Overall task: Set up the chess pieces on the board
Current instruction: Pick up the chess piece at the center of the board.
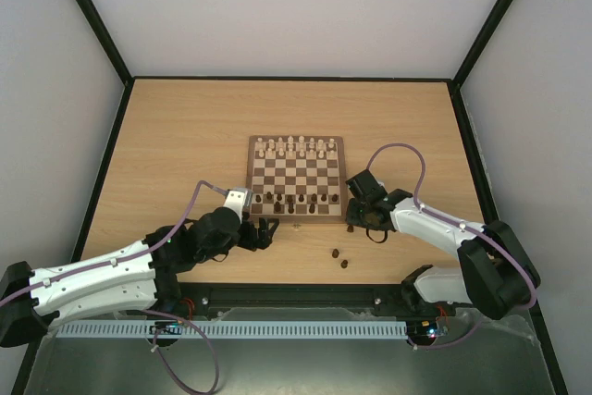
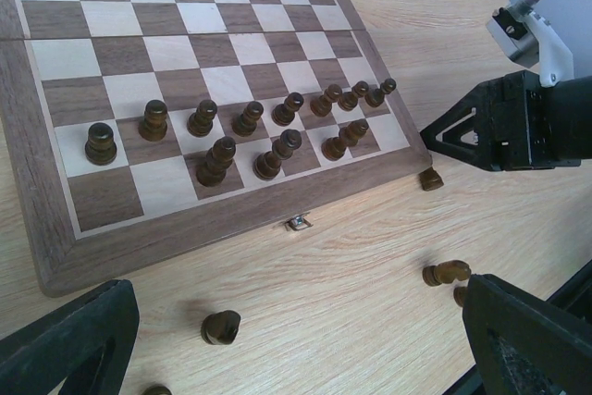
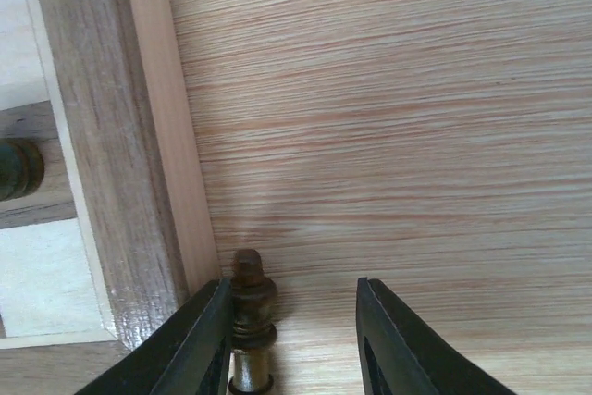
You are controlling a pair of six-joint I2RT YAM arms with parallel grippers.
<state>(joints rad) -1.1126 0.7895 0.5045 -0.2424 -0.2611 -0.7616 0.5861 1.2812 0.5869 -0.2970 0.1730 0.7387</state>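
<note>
The board (image 1: pixel 296 176) lies mid-table, pale chessmen along its far rows and dark chess pieces (image 1: pixel 298 200) in its two near rows, also seen in the left wrist view (image 2: pixel 250 136). A dark piece (image 3: pixel 250 307) lies on the table beside the board's border (image 3: pixel 111 182). My right gripper (image 3: pixel 291 339) is open around it, and its left finger touches the piece. My left gripper (image 2: pixel 296 349) is open and empty over the table in front of the board. Loose dark pieces lie below it (image 2: pixel 221 327) and to its right (image 2: pixel 446 273).
Two loose dark pieces (image 1: pixel 339 258) lie on the table near the front edge between the arms. A small metal clasp (image 2: pixel 297 222) sticks out from the board's near border. The right gripper's black body (image 2: pixel 518 127) hangs at the board's near right corner.
</note>
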